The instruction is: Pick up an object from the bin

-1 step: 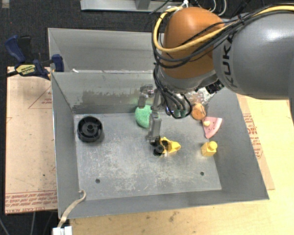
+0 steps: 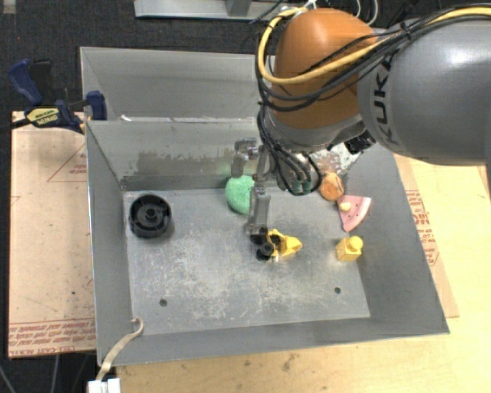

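Camera view: the gripper (image 2: 258, 232) is low in the bin (image 2: 229, 297), right against a small yellow-and-black toy (image 2: 281, 246) near the middle, with a green lump (image 2: 239, 193) just behind it. Can't tell if it's open or closed. Nothing's lifted yet I'd say, so the grab and lift are left.

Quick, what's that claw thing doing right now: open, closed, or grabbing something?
Gripper: cannot be told whether open or closed; it is low at the small yellow-and-black plastic toy, beside the mint-green rounded lump.
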Tool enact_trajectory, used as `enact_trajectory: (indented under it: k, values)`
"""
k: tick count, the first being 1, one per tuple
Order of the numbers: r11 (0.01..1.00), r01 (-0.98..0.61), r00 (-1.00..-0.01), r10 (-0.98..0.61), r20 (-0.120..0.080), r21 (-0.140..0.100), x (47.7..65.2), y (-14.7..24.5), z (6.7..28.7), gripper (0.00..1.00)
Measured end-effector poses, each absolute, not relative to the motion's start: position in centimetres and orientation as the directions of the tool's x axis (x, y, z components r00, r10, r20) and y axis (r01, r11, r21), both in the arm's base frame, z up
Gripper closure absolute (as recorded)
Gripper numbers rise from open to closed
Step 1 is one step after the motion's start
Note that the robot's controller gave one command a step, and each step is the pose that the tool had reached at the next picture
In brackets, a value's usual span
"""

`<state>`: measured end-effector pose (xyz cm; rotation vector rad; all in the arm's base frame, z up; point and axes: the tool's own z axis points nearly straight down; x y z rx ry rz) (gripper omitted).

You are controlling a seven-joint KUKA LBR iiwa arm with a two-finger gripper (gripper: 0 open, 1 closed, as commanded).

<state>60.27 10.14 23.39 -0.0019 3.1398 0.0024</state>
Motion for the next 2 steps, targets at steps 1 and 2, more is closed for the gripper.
enact_trajectory:
  k: [1, 2]
  values:
    - [1.000, -0.016, -1.000, -0.016, -0.004, 0.001, 62.8, 9.3, 23.8, 0.00]
    - [1.000, 0.001, -1.000, 0.001, -0.005, 0.002, 64.6, 6.3, 22.5, 0.00]
